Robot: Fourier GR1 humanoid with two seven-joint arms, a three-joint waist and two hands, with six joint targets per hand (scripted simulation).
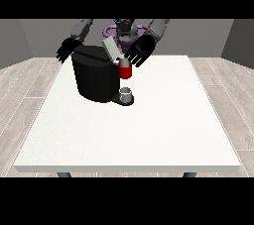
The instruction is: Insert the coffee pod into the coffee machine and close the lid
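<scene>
Black hand at the view's right (139, 52), fingers spread wide and empty, hovers just right of the raised lid (110, 49); we risk clipping it sideways.

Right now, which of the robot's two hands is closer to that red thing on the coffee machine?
The hand at the view's right: it hangs just above the red thing at the machine. The hand at the view's left is beyond the coffee machine.

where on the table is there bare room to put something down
Bare: the whole near half of the table and its right side. Crowded: the far left, where the coffee machine, a red thing at the machine and both hands cluster.
</scene>
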